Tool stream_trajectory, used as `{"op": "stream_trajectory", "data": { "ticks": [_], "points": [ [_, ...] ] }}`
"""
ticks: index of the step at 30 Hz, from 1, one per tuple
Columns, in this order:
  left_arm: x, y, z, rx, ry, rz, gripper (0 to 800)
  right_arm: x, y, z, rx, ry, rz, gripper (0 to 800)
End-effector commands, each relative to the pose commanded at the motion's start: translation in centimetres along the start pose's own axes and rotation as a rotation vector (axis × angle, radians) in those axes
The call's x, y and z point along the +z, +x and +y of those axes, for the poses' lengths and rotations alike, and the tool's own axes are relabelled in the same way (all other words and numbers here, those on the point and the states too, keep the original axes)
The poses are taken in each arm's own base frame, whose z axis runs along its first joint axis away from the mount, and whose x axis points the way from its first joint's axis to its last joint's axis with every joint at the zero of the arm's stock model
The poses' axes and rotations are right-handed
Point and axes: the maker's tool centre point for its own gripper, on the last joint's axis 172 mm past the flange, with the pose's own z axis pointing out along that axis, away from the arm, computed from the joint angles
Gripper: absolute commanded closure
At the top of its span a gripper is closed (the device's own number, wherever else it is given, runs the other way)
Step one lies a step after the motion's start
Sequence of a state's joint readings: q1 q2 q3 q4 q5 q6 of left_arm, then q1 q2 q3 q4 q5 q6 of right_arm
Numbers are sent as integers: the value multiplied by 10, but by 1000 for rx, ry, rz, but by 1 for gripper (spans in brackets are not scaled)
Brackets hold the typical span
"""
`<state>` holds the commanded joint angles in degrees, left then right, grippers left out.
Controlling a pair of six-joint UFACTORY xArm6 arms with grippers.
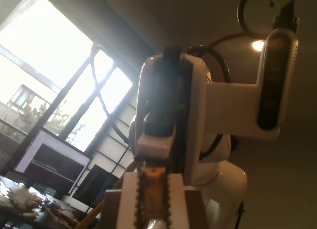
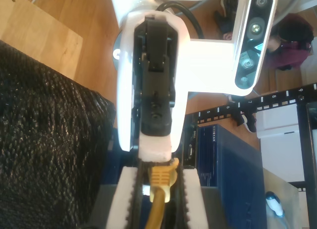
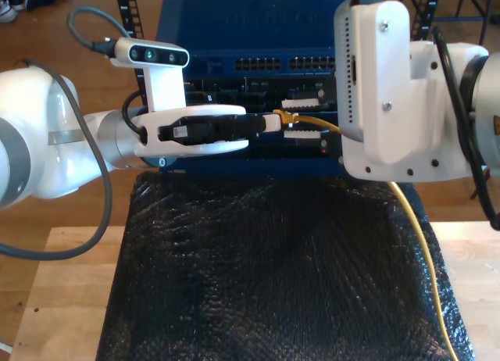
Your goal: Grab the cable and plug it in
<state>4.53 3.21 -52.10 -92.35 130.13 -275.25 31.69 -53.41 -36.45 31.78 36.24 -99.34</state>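
The yellow cable runs from its boot toward the exterior view's right, passes behind the second arm's white body and trails down over the mat. My first gripper reaches in from the exterior view's left and is shut on the cable's plug end. Facing it, my second gripper has its serrated pads spread apart on either side of the cable without touching it. The clear plug itself is hidden. The first gripper's tip sits right at the boot.
A blue network switch with rows of ports stands just behind the grippers. A black textured mat covers the wooden table. A rack rail and a person in maroon are beyond. A monitor stands by the windows.
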Motion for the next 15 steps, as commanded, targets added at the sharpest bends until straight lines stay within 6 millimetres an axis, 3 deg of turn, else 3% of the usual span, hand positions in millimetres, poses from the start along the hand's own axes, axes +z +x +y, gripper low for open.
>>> {"op": "stream_trajectory", "data": {
  "ticks": [8,15],
  "points": [
    [0,0,0,0,-2,0,763,0,1,0,7,-1,5,680],
    [2,1,8,-6,-28,3,686,-1,1,2,9,-6,5,773]
  ]
}}
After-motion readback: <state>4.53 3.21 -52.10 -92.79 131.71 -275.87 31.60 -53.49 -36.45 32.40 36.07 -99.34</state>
